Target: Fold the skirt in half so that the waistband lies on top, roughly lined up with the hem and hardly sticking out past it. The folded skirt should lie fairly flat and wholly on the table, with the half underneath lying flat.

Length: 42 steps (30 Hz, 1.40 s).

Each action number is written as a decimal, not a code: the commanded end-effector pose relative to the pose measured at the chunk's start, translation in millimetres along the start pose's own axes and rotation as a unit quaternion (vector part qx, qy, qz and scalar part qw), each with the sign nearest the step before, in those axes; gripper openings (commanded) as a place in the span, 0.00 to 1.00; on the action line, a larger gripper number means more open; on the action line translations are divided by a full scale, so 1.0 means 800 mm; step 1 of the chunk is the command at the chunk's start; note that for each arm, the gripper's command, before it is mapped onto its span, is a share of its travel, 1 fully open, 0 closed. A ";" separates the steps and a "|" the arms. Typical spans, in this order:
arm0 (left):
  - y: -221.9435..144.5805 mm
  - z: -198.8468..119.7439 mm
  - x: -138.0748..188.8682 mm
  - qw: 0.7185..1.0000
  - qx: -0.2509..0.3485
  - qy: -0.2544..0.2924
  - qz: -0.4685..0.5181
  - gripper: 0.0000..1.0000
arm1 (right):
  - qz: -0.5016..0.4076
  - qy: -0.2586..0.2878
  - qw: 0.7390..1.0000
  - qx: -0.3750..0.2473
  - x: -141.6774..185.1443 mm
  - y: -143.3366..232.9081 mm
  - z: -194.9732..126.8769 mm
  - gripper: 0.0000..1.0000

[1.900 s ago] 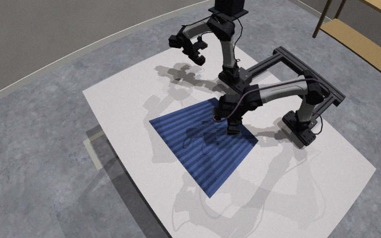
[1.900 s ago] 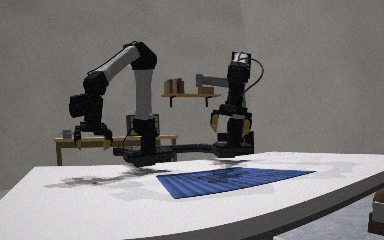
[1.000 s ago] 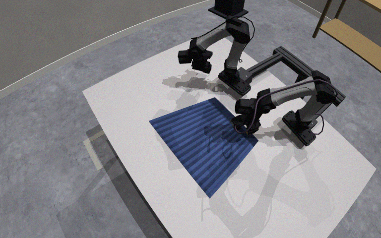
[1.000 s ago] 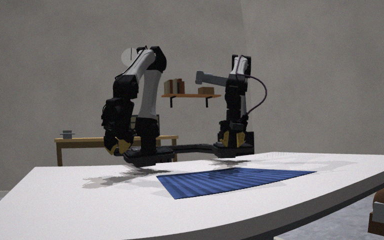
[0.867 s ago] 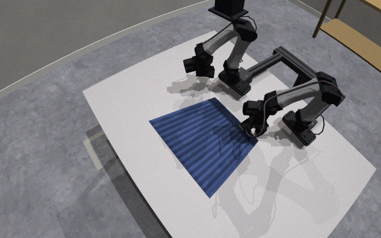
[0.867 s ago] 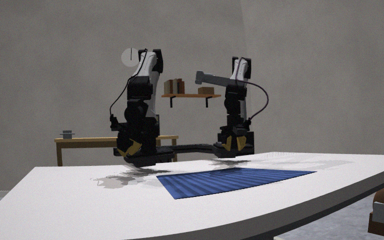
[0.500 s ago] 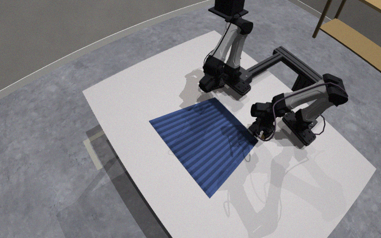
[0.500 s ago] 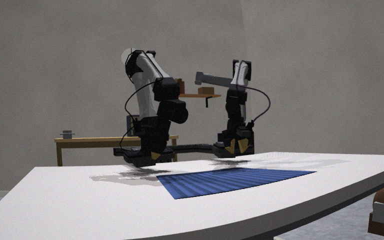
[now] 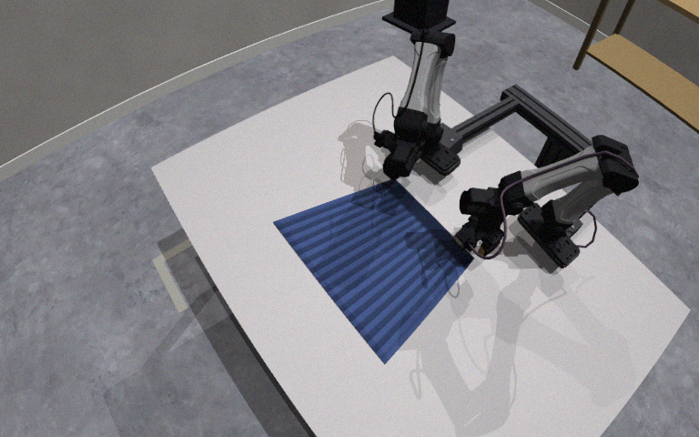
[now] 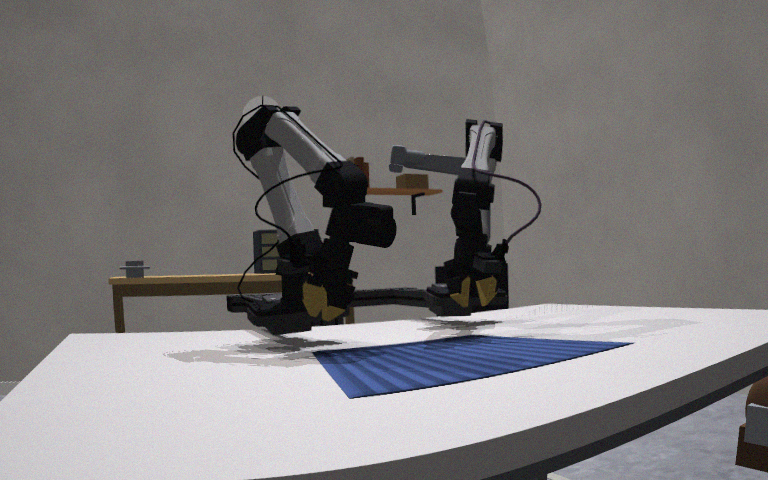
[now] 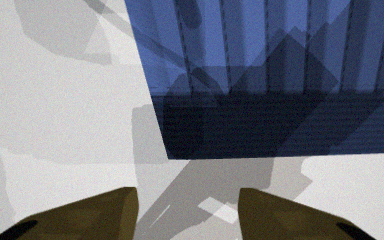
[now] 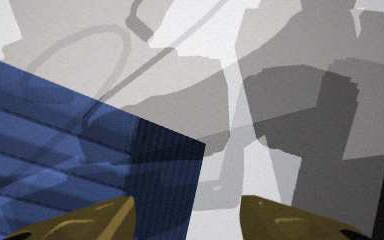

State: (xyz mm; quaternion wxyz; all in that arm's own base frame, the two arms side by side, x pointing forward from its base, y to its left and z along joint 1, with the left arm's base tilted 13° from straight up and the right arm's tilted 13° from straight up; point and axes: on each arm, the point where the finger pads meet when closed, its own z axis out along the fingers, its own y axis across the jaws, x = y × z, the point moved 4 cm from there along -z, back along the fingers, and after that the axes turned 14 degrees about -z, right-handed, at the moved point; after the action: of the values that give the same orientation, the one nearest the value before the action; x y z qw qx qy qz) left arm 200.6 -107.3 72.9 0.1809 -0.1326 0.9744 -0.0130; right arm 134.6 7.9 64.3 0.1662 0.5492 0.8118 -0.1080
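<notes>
My left pincer point(image 9: 471, 248) point(image 10: 474, 302) point(image 11: 188, 197) and right pincer point(image 9: 394, 176) point(image 10: 325, 314) point(image 12: 187, 206), half-open and empty, hover near the waistband's point(image 9: 429, 220) point(image 10: 424, 342) point(image 11: 279, 125) point(image 12: 164, 170) ends, presumably to lift it evenly (crooked folds bother me).
</notes>
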 end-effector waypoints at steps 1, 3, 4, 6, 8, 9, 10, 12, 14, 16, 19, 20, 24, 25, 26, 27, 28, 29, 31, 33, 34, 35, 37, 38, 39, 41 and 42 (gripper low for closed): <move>-0.007 -0.003 -0.007 1.000 0.011 -0.015 -0.008 0.48 | -0.116 0.002 0.992 -0.043 -0.001 -0.001 0.002 0.48; -0.007 -0.003 -0.007 1.000 0.011 -0.015 -0.008 0.48 | -0.166 0.000 0.984 -0.060 -0.001 -0.003 0.002 0.48; -0.007 -0.003 -0.007 1.000 0.011 -0.015 -0.008 0.48 | -0.191 -0.001 0.979 -0.069 -0.001 -0.003 0.003 0.48; -0.007 -0.003 -0.007 1.000 0.011 -0.015 -0.008 0.48 | -0.240 -0.004 0.967 -0.086 -0.002 -0.005 0.003 0.48; -0.007 -0.003 -0.007 1.000 0.011 -0.015 -0.008 0.48 | -0.289 -0.006 0.952 -0.102 -0.002 -0.006 0.004 0.48; -0.007 -0.003 -0.007 1.000 0.011 -0.015 -0.008 0.48 | -0.313 -0.007 0.943 -0.110 -0.003 -0.007 0.004 0.48; -0.007 -0.003 -0.007 1.000 0.011 -0.015 -0.008 0.48 | -0.313 -0.007 0.943 -0.110 -0.003 -0.007 0.004 0.48; -0.007 -0.003 -0.007 1.000 0.011 -0.015 -0.008 0.48 | -0.336 -0.008 0.934 -0.118 -0.003 -0.008 0.004 0.48; -0.007 -0.003 -0.007 1.000 0.011 -0.015 -0.008 0.48 | -0.383 -0.010 0.914 -0.134 -0.004 -0.009 0.004 0.48; -0.007 -0.003 -0.007 1.000 0.011 -0.015 -0.008 0.48 | -0.429 -0.012 0.891 -0.150 -0.005 -0.010 0.005 0.48; -0.007 -0.003 -0.007 1.000 0.011 -0.015 -0.008 0.48 | -0.495 -0.015 0.852 -0.173 -0.007 -0.011 0.006 0.48; -0.007 -0.003 -0.007 1.000 0.011 -0.015 -0.008 0.48 | -0.512 -0.017 0.840 -0.179 -0.007 -0.011 0.006 0.48; -0.007 -0.003 -0.007 1.000 0.011 -0.015 -0.008 0.48 | -0.576 -0.040 0.790 -0.208 -0.019 -0.004 -0.006 0.48; -0.007 -0.003 -0.007 1.000 0.011 -0.015 -0.008 0.48 | -0.590 -0.035 0.779 -0.211 -0.019 -0.005 -0.005 0.48; -0.007 -0.003 -0.007 1.000 0.011 -0.015 -0.008 0.48 | -0.598 -0.033 0.772 -0.215 -0.020 -0.005 -0.005 0.48; -0.007 -0.003 -0.007 1.000 0.011 -0.015 -0.008 0.48 | -0.598 -0.033 0.772 -0.215 -0.020 -0.005 -0.005 0.48; -0.007 -0.003 -0.007 1.000 0.011 -0.015 -0.008 0.48 | -0.598 -0.033 0.772 -0.215 -0.020 -0.005 -0.005 0.48; -0.007 -0.003 -0.007 1.000 0.011 -0.015 -0.008 0.48 | -0.598 -0.033 0.772 -0.215 -0.020 -0.005 -0.005 0.48; -0.007 -0.003 -0.007 1.000 0.011 -0.015 -0.008 0.48 | -0.598 -0.033 0.772 -0.215 -0.020 -0.005 -0.005 0.48; -0.007 -0.003 -0.007 1.000 0.011 -0.015 -0.008 0.48 | -0.598 -0.031 0.772 -0.214 -0.019 -0.005 -0.005 0.48; -0.007 -0.003 -0.007 1.000 0.011 -0.015 -0.008 0.48 | -0.598 -0.031 0.772 -0.214 -0.019 -0.005 -0.005 0.48; -0.007 -0.003 -0.007 1.000 0.011 -0.015 -0.008 0.48 | -0.598 -0.031 0.772 -0.214 -0.019 -0.005 -0.005 0.48; -0.007 -0.003 -0.007 1.000 0.011 -0.015 -0.008 0.48 | -0.598 -0.031 0.772 -0.214 -0.019 -0.005 -0.005 0.48; -0.007 -0.003 -0.007 1.000 0.011 -0.015 -0.008 0.48 | -0.598 -0.031 0.772 -0.214 -0.019 -0.005 -0.005 0.48; -0.007 -0.003 -0.007 1.000 0.011 -0.015 -0.008 0.48 | -0.598 -0.031 0.772 -0.214 -0.019 -0.005 -0.005 0.48; -0.007 -0.003 -0.007 1.000 0.011 -0.015 -0.008 0.48 | -0.600 -0.022 0.772 -0.207 -0.014 -0.012 0.002 0.48; -0.007 -0.003 -0.007 1.000 0.011 -0.015 -0.008 0.48 | -0.600 -0.022 0.772 -0.207 -0.014 -0.012 0.002 0.48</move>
State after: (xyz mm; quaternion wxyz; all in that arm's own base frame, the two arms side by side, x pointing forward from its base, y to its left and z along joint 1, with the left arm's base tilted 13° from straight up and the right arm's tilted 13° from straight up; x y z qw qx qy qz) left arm 200.7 -107.3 73.0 0.1811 -0.1326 0.9744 -0.0132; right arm 127.6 -8.5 64.9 0.1917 -0.0776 0.9776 -0.0388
